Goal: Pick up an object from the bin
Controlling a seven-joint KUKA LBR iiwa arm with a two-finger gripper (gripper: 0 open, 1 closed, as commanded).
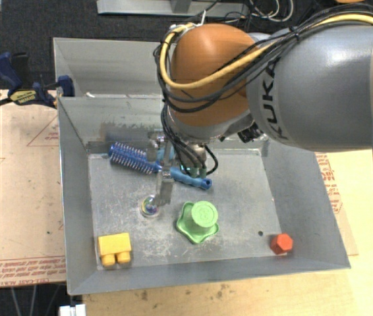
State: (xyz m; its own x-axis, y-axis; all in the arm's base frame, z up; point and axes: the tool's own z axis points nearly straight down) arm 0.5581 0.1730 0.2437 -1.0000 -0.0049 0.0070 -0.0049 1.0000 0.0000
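Clutter lines the near wall of the grey bin [74, 196]: a yellow toy brick [114, 249] at left, a small orange piece [281, 243] at right, a green lobed cap [198, 221] between them. Farther in, mid-floor, the gripper [165, 186] stands lowered over a blue hairbrush [128, 157], crossing it where bristles meet handle. Whether it is open or gripping cannot be told. A small round shiny object [149, 207] lies just beside its tip. Behind, the silver arm [325, 84] reaches in from the right, its orange wrist cover [209, 71] pointing down, looped with cables [173, 84].
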